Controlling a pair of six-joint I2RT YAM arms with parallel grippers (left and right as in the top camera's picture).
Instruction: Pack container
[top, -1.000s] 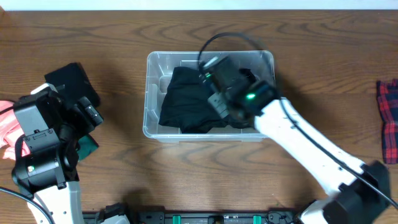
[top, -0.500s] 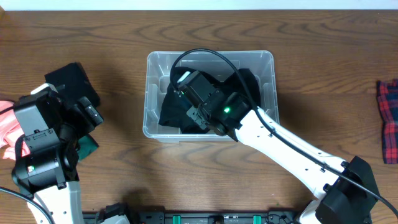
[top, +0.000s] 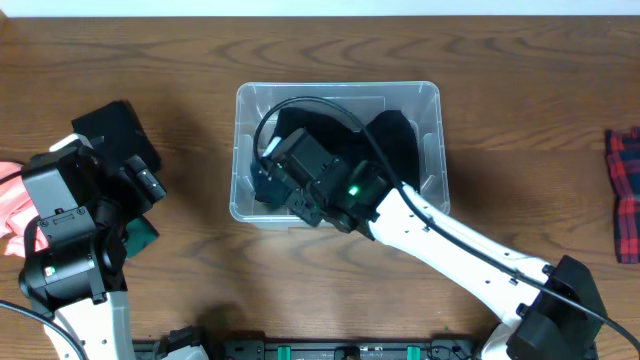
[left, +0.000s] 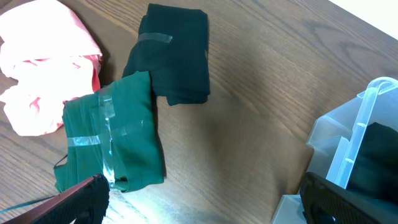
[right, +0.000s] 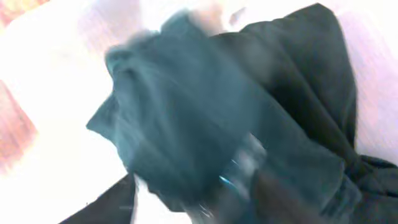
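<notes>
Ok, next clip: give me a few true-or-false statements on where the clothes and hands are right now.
1. The right hand is above the container, at the black cloth. True.
2. The left hand grips the green bundle. False: its fingers are spread wide with nothing between them, and the green bundle lies on the table.
3. A red plaid cloth lies outside the container, at the right edge of the overhead view. True.
4. The pink cloth is in the container. False: it lies on the table next to the green bundle.
</notes>
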